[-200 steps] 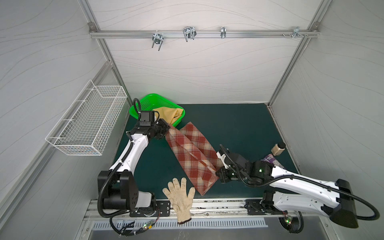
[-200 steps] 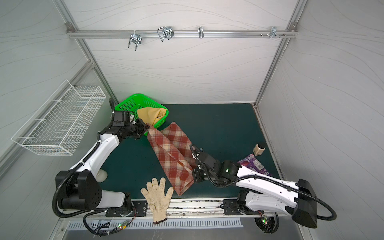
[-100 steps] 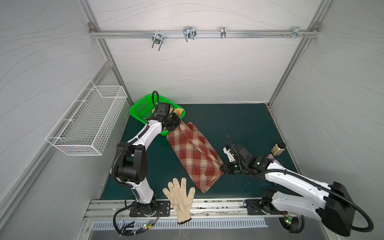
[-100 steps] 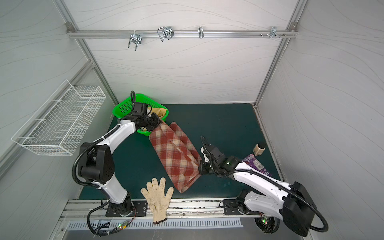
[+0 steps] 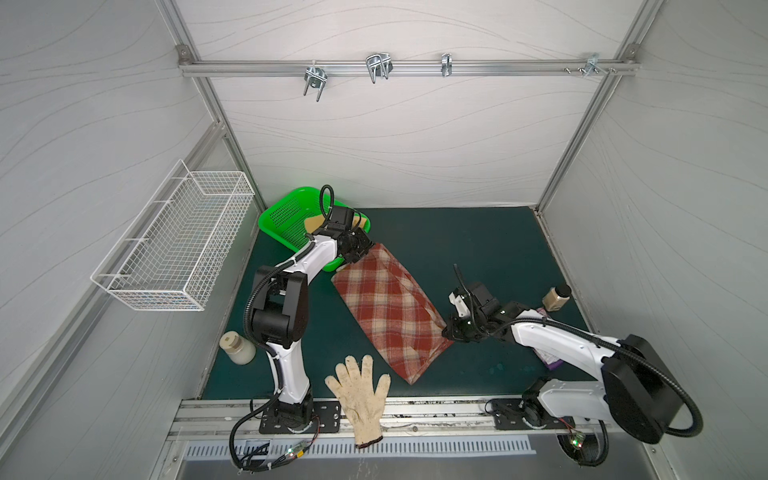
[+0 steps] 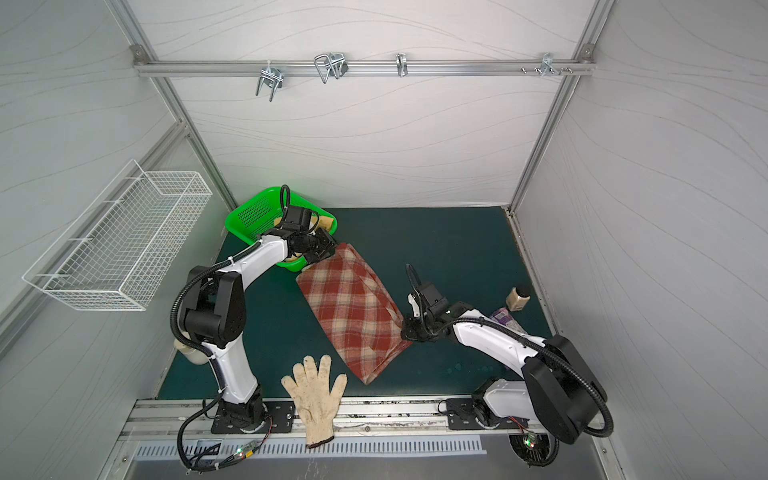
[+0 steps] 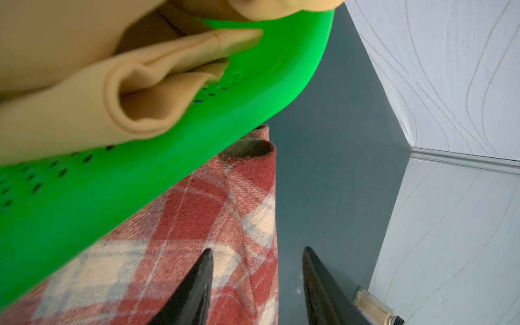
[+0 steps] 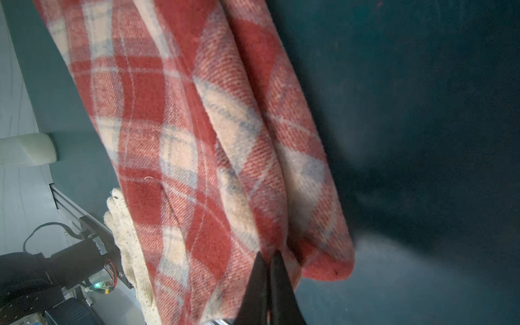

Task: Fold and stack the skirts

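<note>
1. On the dark green table (image 5: 478, 249), a rust-red and cream plaid skirt (image 5: 386, 307) lies folded in a long strip. It runs diagonally from just beside the green basket (image 5: 282, 216) toward the front edge
2. In the basket, at the table's back left corner, a mustard-yellow skirt (image 7: 84, 98) sits bunched in soft folds
3. The left gripper (image 7: 257, 253) hovers over the plaid skirt's far end, jaws parted, grasping nothing
4. The right gripper (image 8: 267, 257) is pinched tight on the plaid skirt's near right edge
5. An off-white knitted glove (image 5: 361, 390) lies flat at the table's front edge, near the plaid skirt's near end
</note>
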